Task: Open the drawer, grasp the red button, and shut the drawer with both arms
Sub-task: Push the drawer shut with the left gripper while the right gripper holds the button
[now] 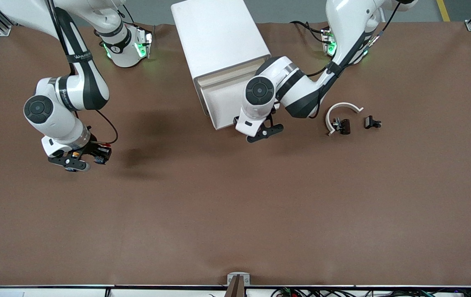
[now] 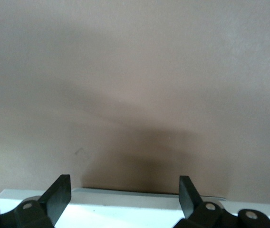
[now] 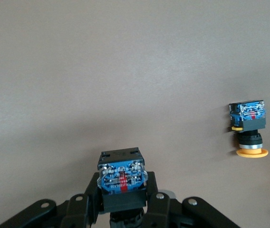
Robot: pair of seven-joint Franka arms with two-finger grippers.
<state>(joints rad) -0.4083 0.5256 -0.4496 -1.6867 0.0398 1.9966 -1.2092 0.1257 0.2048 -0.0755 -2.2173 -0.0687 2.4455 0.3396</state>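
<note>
Right wrist view: button upright in right hand, contact block up.

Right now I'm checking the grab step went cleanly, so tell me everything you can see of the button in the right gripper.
The button has a black boxy body with a blue terminal face bearing metal contacts and a red strip. Its cap is hidden. The right gripper is shut on it, above bare brown table toward the right arm's end. Nothing else touches it.

Both arms: glossy white shells, black joint bands, round black caps at wrists. Green lights glow at bases. Thin black cables run along links. Black two-finger grippers, silver screws at finger pivots
</note>
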